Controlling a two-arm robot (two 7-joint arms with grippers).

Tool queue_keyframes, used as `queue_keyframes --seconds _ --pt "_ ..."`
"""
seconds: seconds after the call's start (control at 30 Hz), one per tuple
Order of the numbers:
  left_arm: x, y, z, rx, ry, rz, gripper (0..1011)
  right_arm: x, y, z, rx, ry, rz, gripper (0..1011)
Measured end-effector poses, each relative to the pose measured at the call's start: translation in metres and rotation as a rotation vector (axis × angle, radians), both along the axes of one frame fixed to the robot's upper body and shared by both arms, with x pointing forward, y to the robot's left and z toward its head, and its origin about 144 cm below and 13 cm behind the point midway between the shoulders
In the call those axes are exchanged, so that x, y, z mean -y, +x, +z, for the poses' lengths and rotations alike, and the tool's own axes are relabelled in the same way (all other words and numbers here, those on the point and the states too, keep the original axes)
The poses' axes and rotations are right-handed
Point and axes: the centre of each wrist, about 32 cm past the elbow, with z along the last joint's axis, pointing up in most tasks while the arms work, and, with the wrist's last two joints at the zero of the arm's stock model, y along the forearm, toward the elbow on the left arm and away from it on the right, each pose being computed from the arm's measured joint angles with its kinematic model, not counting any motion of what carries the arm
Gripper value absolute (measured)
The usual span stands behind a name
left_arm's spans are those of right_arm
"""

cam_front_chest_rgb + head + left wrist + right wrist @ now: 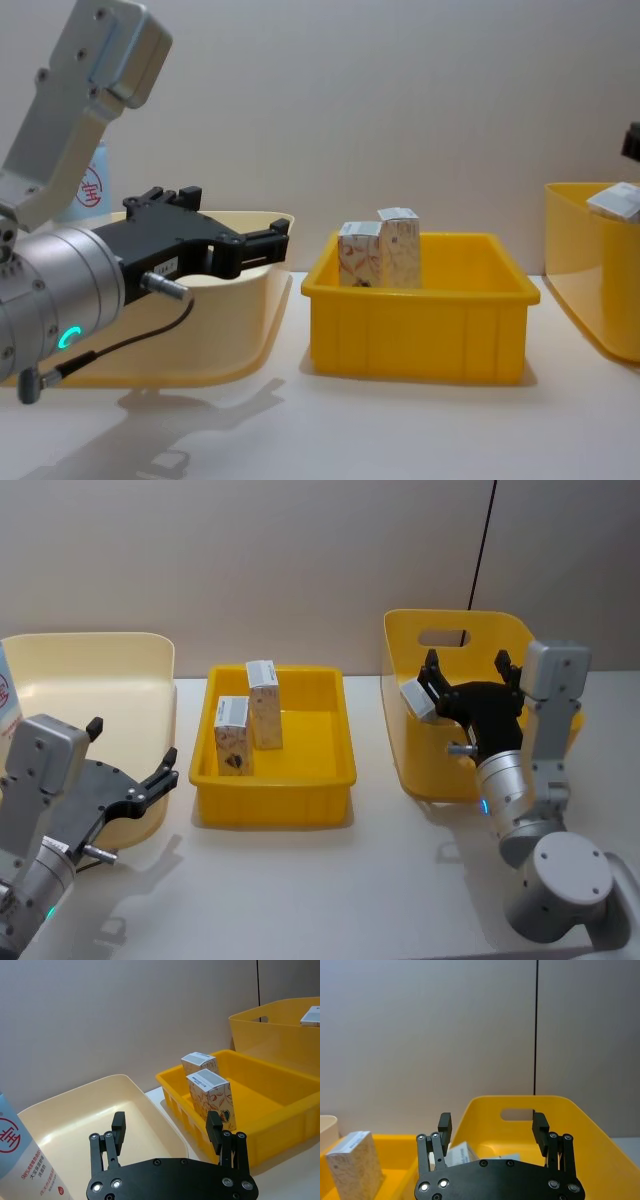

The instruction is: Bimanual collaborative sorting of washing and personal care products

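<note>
Between my grippers, two cartons (pixel 248 725) waited in the middle tray (pixel 330 790). At three o'clock, my right gripper (pixel 470 672) hovered, jaws spread, over one carton (pixel 415 697) already binned; left gripper (pixel 130 760) idle, spread.

Light-blue squeeze tube (pixel 22 1157) shows "98%" under a round red logo

Left arm: came in from the lower left of the head view, silver wrist angled up and forward.
Left gripper (pixel 132 760): black fingers spread wide apart, nothing between them, pointing forward and to the right.
Right arm: rose from the lower right, grey joints stacked, forearm reaching up and forward.
Right gripper (pixel 470 670): fingers parted wide, held up, nothing gripped.
</note>
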Motion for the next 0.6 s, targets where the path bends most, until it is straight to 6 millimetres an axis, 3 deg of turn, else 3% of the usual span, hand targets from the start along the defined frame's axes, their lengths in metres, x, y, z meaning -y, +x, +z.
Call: queue_keyframes --seconds 0.6 --pt "0.000 0.000 0.000 0.000 0.000 0.000 1003 0.005 -0.012 0.003 0.084 0.021 0.103 1001"
